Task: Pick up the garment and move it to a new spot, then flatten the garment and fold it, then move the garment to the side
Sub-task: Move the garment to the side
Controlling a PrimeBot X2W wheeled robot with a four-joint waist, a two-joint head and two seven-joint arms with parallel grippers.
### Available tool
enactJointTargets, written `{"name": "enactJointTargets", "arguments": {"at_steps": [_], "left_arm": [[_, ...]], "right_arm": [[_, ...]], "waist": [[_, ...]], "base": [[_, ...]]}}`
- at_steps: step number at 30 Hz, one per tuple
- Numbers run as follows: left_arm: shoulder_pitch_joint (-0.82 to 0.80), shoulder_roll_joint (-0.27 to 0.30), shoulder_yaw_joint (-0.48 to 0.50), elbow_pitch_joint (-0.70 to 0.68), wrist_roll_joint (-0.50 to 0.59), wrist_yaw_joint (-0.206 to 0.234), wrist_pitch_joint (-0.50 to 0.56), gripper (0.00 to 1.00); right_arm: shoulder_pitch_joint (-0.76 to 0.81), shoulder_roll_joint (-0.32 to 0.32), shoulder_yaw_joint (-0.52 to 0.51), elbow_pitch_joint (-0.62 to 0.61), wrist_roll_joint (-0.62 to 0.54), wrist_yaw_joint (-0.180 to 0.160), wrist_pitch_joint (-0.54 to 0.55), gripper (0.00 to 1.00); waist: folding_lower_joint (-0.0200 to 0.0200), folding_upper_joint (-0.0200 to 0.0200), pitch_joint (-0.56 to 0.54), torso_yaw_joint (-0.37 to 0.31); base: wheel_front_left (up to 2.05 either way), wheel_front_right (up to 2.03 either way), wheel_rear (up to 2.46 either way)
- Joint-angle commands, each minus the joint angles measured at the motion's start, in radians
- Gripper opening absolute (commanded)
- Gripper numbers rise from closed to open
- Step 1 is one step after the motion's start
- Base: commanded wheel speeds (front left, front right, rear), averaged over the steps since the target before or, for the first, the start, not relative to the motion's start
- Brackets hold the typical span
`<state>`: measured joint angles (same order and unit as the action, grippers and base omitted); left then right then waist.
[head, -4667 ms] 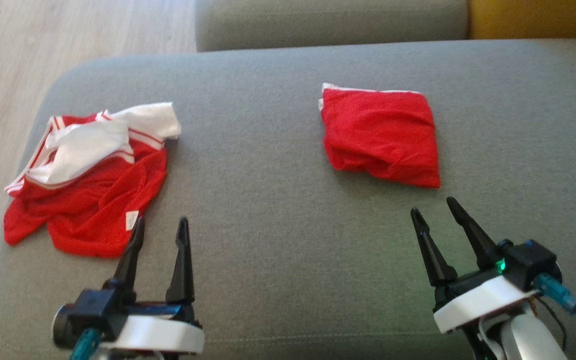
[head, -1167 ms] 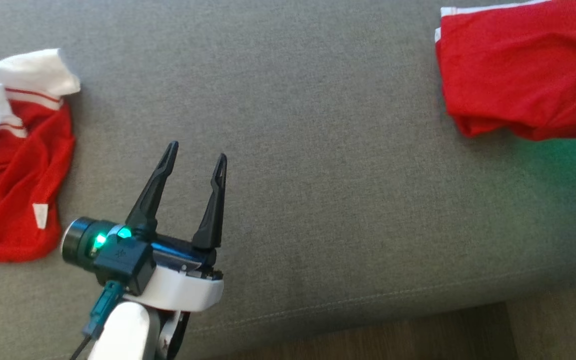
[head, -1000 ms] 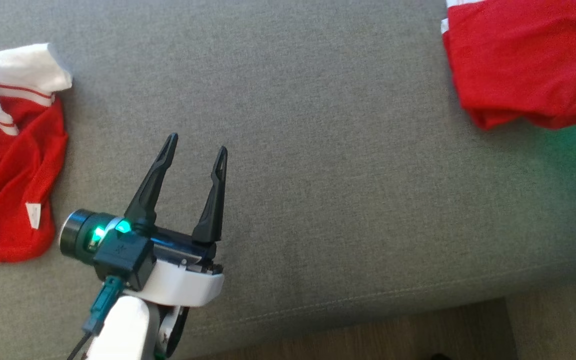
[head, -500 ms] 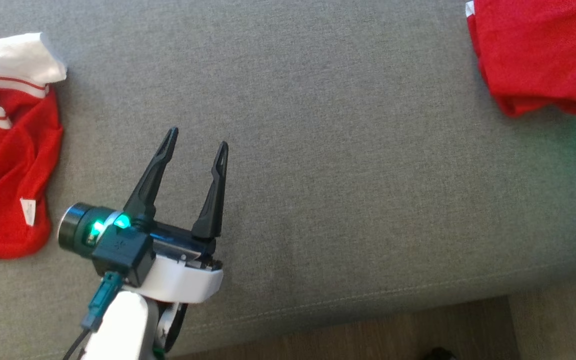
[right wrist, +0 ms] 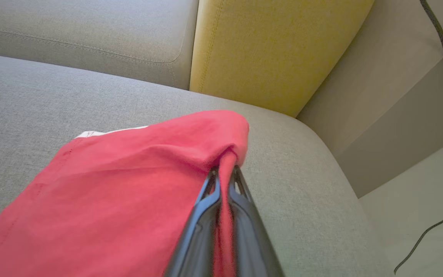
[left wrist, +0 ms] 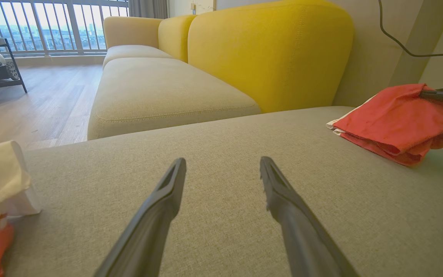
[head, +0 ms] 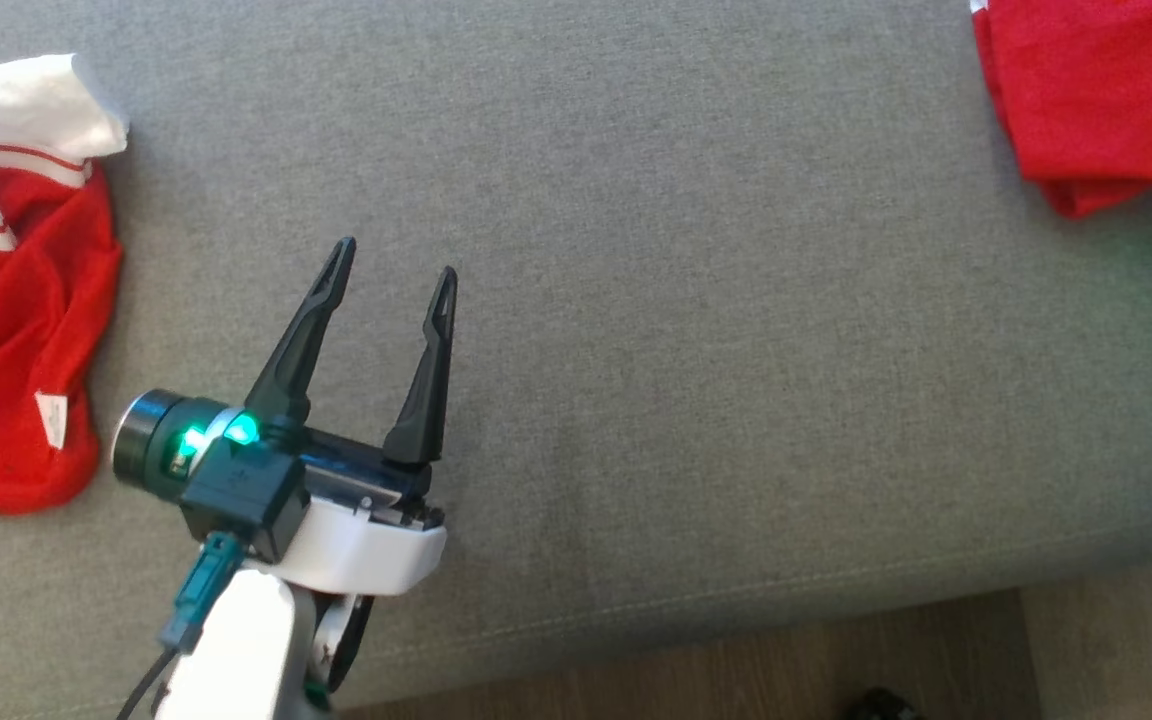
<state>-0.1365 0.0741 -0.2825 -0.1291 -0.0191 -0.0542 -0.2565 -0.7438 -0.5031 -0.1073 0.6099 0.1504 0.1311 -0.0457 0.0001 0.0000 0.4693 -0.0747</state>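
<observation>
The garment (right wrist: 121, 184) is red, folded, with a white edge, and lies at the right end of the grey sofa cushion (head: 686, 350). My right gripper (right wrist: 225, 169) is shut on a pinch of its far edge, lifting that edge slightly. The garment's lower left corner is at the head view's top right (head: 1106, 100). It also lies at the right of the left wrist view (left wrist: 394, 119), with a dark right finger (left wrist: 442, 94) on top of it. My left gripper (head: 394, 260) hovers open and empty over bare cushion, seen likewise along its own fingers (left wrist: 222, 161).
A crumpled red and white garment (head: 16, 300) lies at the cushion's left end, left of my left gripper. A yellow backrest (left wrist: 271, 50) and a second cushion (left wrist: 160, 92) stand beyond. The cushion's front edge drops to wooden floor (head: 736, 660).
The folded garment has slid right across the cushion in my right gripper's hold, while the head view has also shifted. My left gripper stays open, but has moved across and down.
</observation>
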Motion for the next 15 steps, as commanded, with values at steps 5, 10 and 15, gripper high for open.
{"name": "enactJointTargets", "arguments": {"at_steps": [5, 10, 15], "left_arm": [[-0.025, 0.009, 0.02, -0.027, 0.006, 0.001, -0.005, 1.0], [-0.01, 0.006, 0.02, -0.021, 0.003, 0.009, -0.005, 1.0], [0.016, 0.001, 0.031, -0.014, -0.005, 0.03, -0.005, 1.0]], "right_arm": [[-0.017, -0.008, -0.042, -0.023, -0.06, 0.0, -0.026, 1.0], [-0.002, 0.013, -0.064, -0.039, -0.133, 0.0, -0.073, 1.0], [0.049, 0.098, -0.083, -0.103, -0.207, 0.0, -0.147, 1.0]], "waist": [[-0.0001, 0.0, -0.016, 0.005], [-0.0001, 0.0, -0.057, 0.007], [-0.0001, 0.0, -0.119, 0.018]], "base": [[0.0, 0.0, 0.0], [0.0, 0.0, 0.0], [0.0, 0.0, 0.0]]}}
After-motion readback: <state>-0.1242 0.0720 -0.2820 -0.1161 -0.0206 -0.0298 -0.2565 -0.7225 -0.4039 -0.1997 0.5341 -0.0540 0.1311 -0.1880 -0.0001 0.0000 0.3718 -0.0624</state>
